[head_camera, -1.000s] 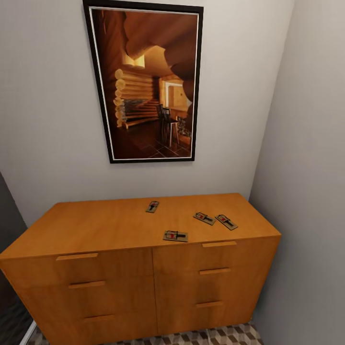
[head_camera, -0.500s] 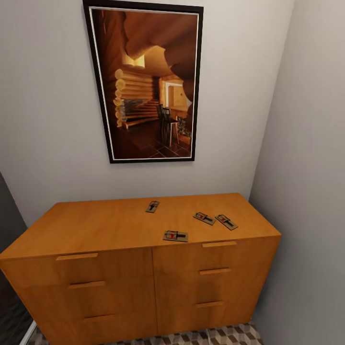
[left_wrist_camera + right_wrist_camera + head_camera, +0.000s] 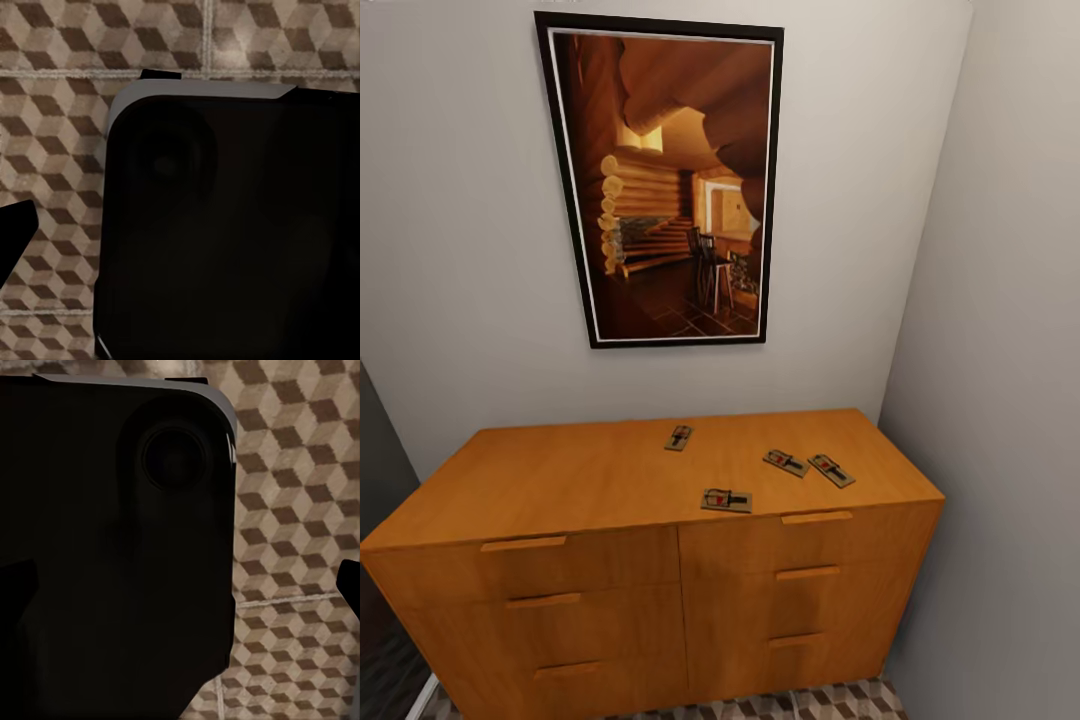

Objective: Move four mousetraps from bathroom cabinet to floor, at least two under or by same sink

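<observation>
Approach step: four flat tan wooden mousetraps lie atop the orange-brown wooden cabinet. Next I reach for the front-edge one; my jaws look open.

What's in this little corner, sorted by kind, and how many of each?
mousetraps: 4
cabinet: 1
framed picture: 1
Total: 6

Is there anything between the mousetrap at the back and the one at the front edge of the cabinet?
No. In the head view, only bare cabinet top lies between the back mousetrap and the front mousetrap.
</observation>
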Available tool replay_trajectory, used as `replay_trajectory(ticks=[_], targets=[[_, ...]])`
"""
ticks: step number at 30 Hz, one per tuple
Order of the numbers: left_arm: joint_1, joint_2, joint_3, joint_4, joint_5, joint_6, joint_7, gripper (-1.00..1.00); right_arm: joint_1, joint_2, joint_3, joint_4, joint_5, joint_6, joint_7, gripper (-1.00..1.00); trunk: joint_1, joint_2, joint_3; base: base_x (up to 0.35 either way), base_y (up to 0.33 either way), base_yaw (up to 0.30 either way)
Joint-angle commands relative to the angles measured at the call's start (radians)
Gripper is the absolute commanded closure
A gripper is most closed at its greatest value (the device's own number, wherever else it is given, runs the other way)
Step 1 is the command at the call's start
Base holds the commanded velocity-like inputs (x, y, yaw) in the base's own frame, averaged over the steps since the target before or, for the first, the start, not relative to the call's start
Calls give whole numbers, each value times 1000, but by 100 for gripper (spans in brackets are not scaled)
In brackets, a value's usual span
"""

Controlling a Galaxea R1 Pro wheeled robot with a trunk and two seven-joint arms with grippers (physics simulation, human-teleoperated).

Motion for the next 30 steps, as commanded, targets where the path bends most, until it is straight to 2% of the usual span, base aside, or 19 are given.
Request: replay_trajectory(ticks=[1,30], targets=[[0,0,0,0,10,-2,0,-100,0,0,0,0,-1,-4,0,-100,-4,7,3,0,0,0],[0,0,2,0,14,-2,1,-100,0,0,0,0,-2,-4,0,-100,-115,210,93,0,0,0]])
